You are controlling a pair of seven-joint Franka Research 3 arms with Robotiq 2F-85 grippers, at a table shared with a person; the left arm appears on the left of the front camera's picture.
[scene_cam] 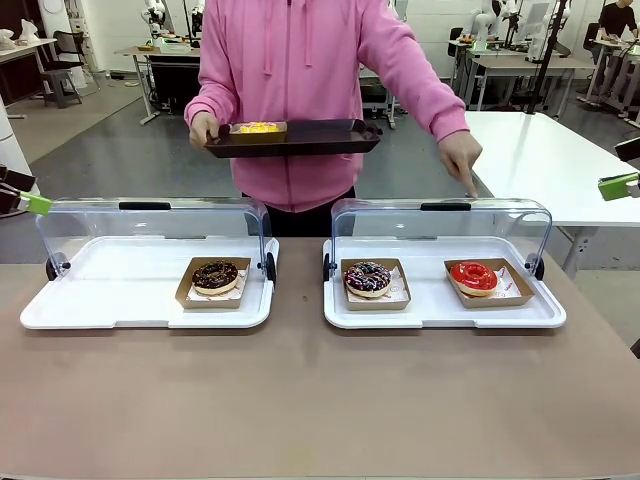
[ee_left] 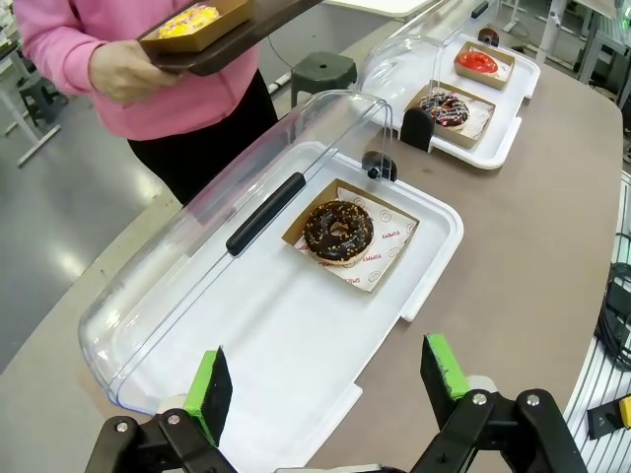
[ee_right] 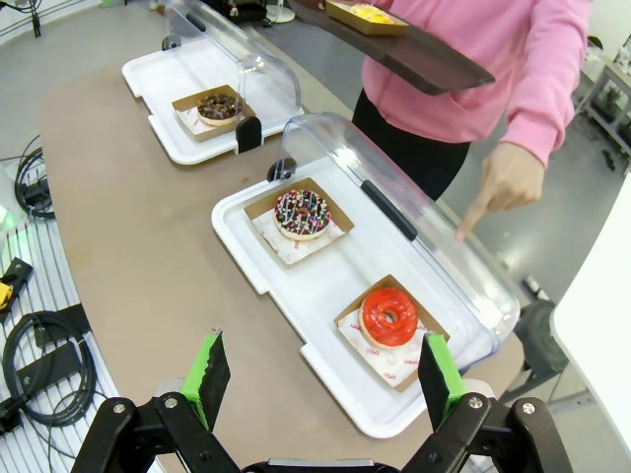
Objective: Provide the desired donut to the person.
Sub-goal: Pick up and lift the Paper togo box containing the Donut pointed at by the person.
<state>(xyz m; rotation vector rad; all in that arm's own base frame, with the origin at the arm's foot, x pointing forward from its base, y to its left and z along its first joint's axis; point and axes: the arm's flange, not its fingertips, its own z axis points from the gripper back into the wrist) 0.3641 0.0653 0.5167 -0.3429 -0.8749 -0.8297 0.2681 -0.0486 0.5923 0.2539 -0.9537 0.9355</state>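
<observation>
Pointing down with one finger, the person [scene_cam: 300,90] has a hand [scene_cam: 462,158] just above the rolled-back clear lid [scene_cam: 440,230] behind the red donut [scene_cam: 474,276]. That red donut sits in a brown paper boat [scene_cam: 522,290] on a white tray [scene_cam: 545,318], with a sprinkled chocolate donut [scene_cam: 368,278] beside it on the same tray. Farther from the red donut, in the second case [scene_cam: 60,310], lies a nut-topped chocolate donut [scene_cam: 215,275]. Up behind the red donut, the person's other hand [scene_cam: 203,128] carries a dark serving tray [scene_cam: 320,138] with a yellow donut [scene_cam: 258,128]. The right end effector [ee_right: 323,379] hangs above the table [scene_cam: 300,400] on the robot's side of the red donut, fingers spread wide, nothing held. The left end effector [ee_left: 328,379] hovers well away from the red donut, over the second case, equally wide and empty.
</observation>
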